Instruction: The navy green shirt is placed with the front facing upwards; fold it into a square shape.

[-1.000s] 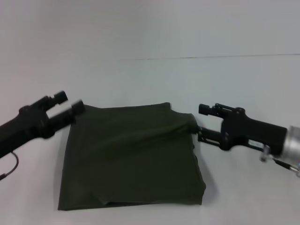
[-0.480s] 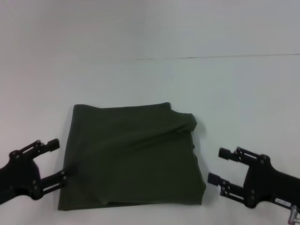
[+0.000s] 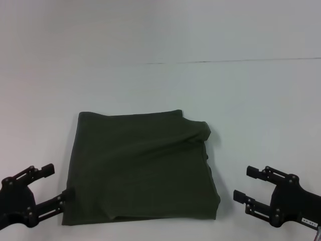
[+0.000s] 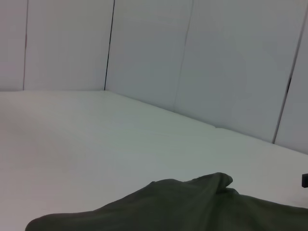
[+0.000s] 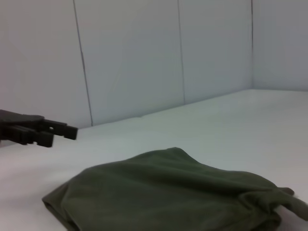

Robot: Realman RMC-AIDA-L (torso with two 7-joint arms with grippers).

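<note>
The navy green shirt (image 3: 143,168) lies folded into a rough square in the middle of the white table, plain side up, with a small bunched corner at its far right. It also shows as a low dark mound in the left wrist view (image 4: 192,207) and the right wrist view (image 5: 163,192). My left gripper (image 3: 60,182) sits open by the shirt's near left corner, holding nothing. My right gripper (image 3: 248,184) is open too, just off the shirt's near right corner and clear of the cloth. The left gripper's fingers (image 5: 38,131) show far off in the right wrist view.
The white table (image 3: 160,90) stretches around the shirt on all sides. A thin dark seam (image 3: 225,61) crosses it at the back. Pale wall panels (image 4: 192,57) stand behind the table.
Both grippers have drawn back from the shirt's far corners toward me to the near corners. The shirt has stayed folded and still.
</note>
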